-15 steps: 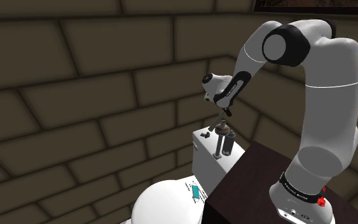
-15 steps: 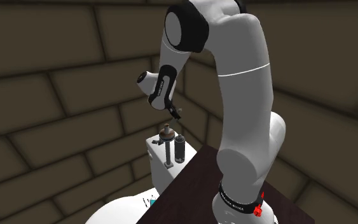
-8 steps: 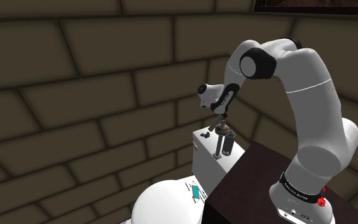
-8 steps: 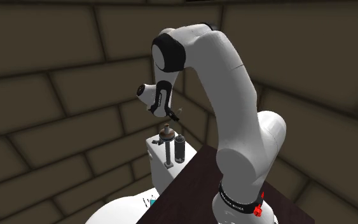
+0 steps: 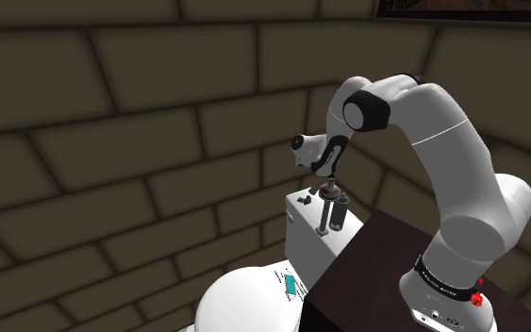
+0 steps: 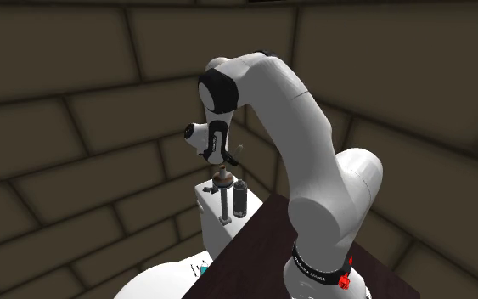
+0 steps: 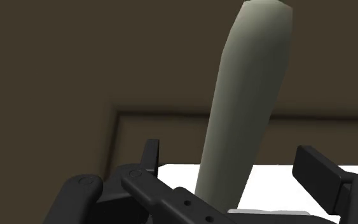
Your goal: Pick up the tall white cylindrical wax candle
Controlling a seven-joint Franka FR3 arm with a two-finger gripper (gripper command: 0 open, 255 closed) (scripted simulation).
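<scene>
A tall pale cylinder, the candle [image 7: 244,102], stands upright between my gripper's [image 7: 231,156] two black fingers in the wrist view. They stand apart on either side and do not touch it, so the gripper is open. In the shoulder view the gripper [image 5: 331,177] hangs just over two dark upright things [image 5: 330,212] on a white box [image 5: 303,236]. I cannot tell which of the two is the candle. The second exterior view shows the gripper [image 6: 230,161] right above the same pair [image 6: 231,198].
A brick wall rises close behind the white box. A white rounded body [image 5: 244,302] with a small teal item [image 5: 291,283] lies below the box. The dark brown stand top [image 5: 376,269] borders the box on the shoulder view's right.
The arm's elbow has dropped and folded in. The hand has come lower and a little toward the shoulder view's left, closer over the two dark upright things.
</scene>
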